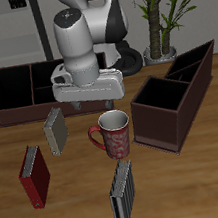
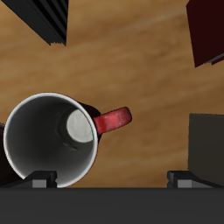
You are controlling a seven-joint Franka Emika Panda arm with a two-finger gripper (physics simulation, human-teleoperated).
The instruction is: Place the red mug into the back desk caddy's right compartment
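The open, empty tool (image 1: 92, 106) hovers above the red mug (image 1: 113, 133), upright on the desk (image 1: 195, 182) before the back caddy (image 1: 22, 91). Descending off-centre risks clipping the rim and tipping it.

The red floral ceramic mug (image 1: 115, 132) stands upright mid-desk (image 1: 195, 182), under the pincer (image 1: 88, 103). Behind it, at the desk's back, lies the long low maroon-brown desk caddy (image 1: 18, 89). 3 books surround it: grey book (image 1: 55, 132), red book (image 1: 34, 176), dark striped book (image 1: 122, 193) nearest the front edge.
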